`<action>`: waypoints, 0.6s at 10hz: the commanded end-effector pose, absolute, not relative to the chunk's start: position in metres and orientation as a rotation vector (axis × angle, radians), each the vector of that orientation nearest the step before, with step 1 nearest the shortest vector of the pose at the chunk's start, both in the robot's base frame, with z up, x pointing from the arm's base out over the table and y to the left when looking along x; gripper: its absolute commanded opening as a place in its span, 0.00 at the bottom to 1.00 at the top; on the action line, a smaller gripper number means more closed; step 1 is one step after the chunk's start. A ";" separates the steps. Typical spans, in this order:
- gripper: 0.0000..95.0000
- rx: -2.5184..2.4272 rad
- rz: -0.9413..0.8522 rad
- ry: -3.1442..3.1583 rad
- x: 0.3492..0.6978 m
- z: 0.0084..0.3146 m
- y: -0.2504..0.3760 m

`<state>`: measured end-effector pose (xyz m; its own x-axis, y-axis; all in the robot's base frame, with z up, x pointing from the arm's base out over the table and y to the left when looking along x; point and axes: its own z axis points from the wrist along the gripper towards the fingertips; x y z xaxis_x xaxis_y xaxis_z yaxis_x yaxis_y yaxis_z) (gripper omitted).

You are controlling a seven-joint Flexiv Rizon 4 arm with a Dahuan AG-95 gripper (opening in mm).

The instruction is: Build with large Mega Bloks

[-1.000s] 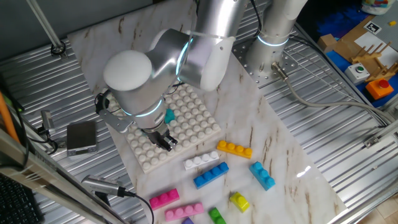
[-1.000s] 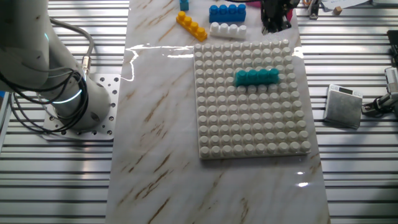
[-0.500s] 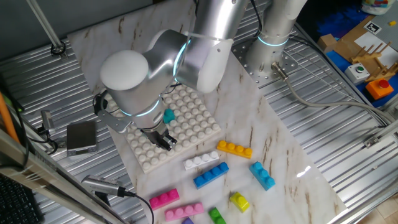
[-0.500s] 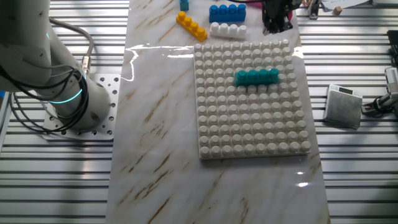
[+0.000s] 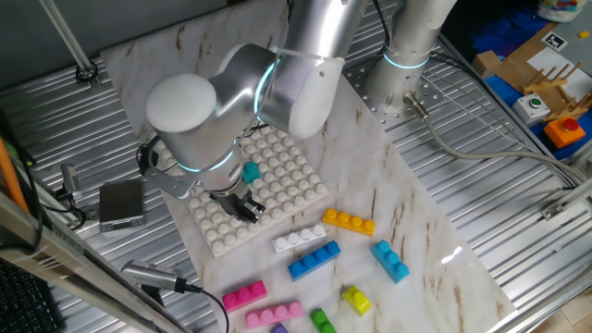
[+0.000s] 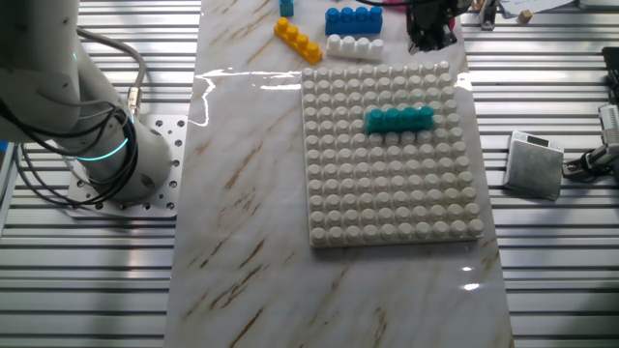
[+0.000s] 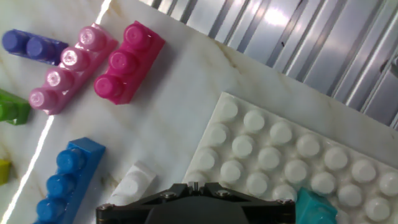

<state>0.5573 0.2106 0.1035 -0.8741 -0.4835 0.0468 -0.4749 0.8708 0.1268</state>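
One teal brick (image 6: 397,119) is sitting on the baseplate (image 6: 387,213); gripper (image 5: 242,207) state being indeterminable; loose bricks, seemingly light and rigid, inviting side grasps.

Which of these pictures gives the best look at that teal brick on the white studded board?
The other fixed view: the teal brick lies fully in sight on the white board, all its studs showing. In one fixed view the arm hides all but one end. The hand view catches only a corner.
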 end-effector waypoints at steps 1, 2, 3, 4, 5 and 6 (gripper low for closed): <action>0.00 0.692 -0.182 -2.980 0.544 0.103 0.231; 0.00 0.643 -0.181 -2.995 0.533 0.100 0.248; 0.00 0.623 -0.180 -3.001 0.526 0.098 0.257; 0.00 0.585 -0.176 -3.008 0.515 0.097 0.273; 0.00 0.563 -0.175 -3.011 0.508 0.097 0.283; 0.00 0.541 -0.173 -3.014 0.502 0.097 0.291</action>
<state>0.5018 0.2902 0.0976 -0.9338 -0.3536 0.0538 -0.3452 0.9304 0.1236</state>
